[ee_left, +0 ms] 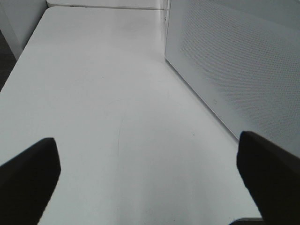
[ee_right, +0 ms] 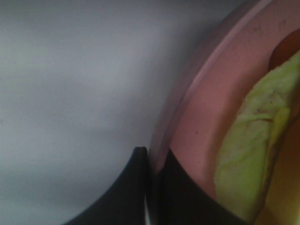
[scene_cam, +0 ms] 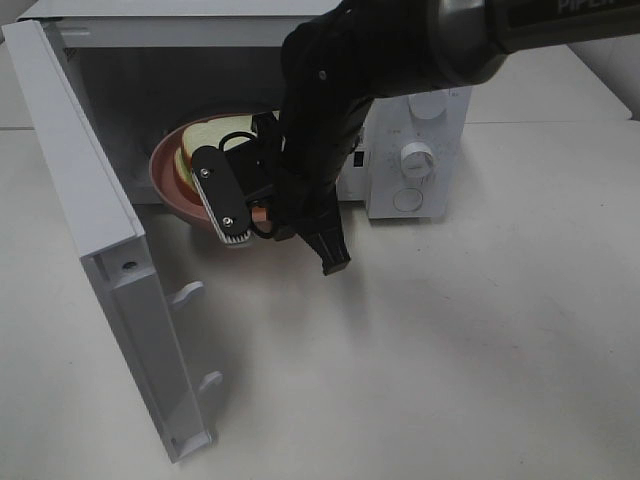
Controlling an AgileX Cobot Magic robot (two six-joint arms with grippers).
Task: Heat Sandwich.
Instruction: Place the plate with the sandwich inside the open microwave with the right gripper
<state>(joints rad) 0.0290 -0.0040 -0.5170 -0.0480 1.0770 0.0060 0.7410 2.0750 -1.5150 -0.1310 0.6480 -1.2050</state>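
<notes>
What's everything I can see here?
microwave: one, white, on the table, door open
round controls: three, white, microwave's front panel
plate: one, pink, in the microwave's opening
sandwich: one, white bread, pale green filling, on the plate
table: one, white, under everything
right arm: one, black, reaching to the plate
right fingers: two, black, shut on the plate's rim
left fingers: two, black, spread apart over the table beside the microwave
</notes>
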